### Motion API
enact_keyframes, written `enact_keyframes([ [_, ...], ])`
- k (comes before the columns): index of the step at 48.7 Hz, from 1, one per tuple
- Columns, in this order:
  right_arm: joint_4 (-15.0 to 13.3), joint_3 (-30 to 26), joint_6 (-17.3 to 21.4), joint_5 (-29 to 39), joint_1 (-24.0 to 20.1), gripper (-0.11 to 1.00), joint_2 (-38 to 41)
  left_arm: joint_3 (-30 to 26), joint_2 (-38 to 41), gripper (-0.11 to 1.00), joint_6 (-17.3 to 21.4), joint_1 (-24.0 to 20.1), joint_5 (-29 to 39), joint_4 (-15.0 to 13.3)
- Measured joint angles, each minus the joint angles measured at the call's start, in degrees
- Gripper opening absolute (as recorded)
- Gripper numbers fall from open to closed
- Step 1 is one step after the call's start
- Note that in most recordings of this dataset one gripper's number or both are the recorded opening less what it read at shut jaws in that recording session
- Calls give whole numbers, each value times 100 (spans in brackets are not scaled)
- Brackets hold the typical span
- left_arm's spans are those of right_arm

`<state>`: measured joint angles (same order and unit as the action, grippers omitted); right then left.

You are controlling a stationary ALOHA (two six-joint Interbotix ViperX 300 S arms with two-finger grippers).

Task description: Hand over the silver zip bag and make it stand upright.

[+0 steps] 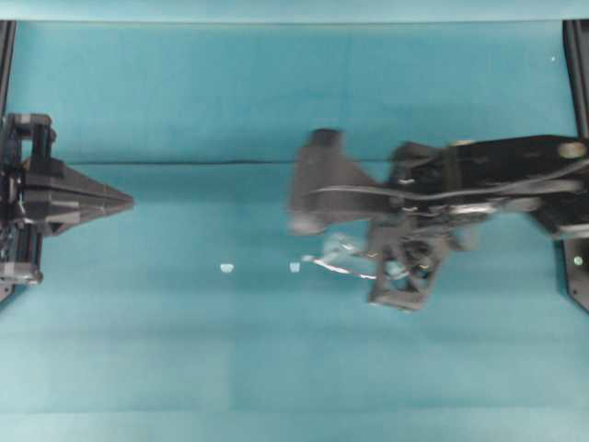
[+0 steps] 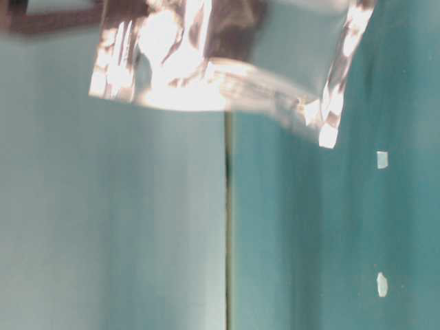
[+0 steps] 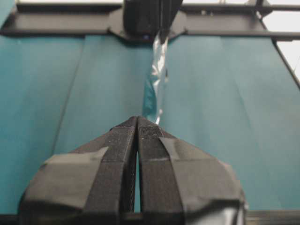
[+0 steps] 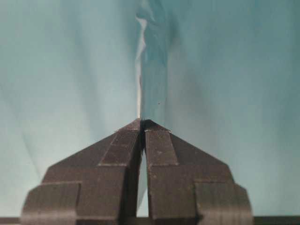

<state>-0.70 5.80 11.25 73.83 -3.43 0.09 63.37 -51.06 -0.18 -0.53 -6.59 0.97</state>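
Observation:
The silver zip bag (image 2: 206, 62) hangs in the air, crinkled and shiny, with its lower edge well above the teal cloth. From overhead the silver zip bag (image 1: 342, 256) shows edge-on under the right arm. My right gripper (image 4: 142, 123) is shut on the bag (image 4: 152, 70), whose foil runs straight out from the fingertips. In the left wrist view the bag (image 3: 158, 79) dangles as a thin strip beneath the right arm's dark gripper. My left gripper (image 1: 127, 200) rests at the far left, shut and empty, well apart from the bag; its tips (image 3: 138, 121) meet.
Two tiny white scraps (image 1: 226, 268) (image 1: 294, 267) lie on the teal cloth between the arms, also showing at table level (image 2: 382, 159) (image 2: 381, 284). A dark seam (image 1: 212, 163) crosses the cloth. Black frame rails (image 1: 578, 83) stand at both sides.

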Motion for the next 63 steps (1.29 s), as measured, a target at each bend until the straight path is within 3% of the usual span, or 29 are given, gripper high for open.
enact_keyframes([
  [12, -26, -984, -598, 519, -9, 3, 756, 0, -18, 0, 0, 18, 167, 0],
  [26, -387, -1731, -984, 905, -9, 3, 1327, 0, -18, 0, 0, 35, 220, 0],
  [37, -466, -1898, -1248, 1011, -9, 3, 1503, 0, -26, 0, 0, 44, 229, 0],
  [63, -563, -1854, -1283, 677, 18, 3, 1644, 0, -26, 0, 0, 97, 229, 0],
])
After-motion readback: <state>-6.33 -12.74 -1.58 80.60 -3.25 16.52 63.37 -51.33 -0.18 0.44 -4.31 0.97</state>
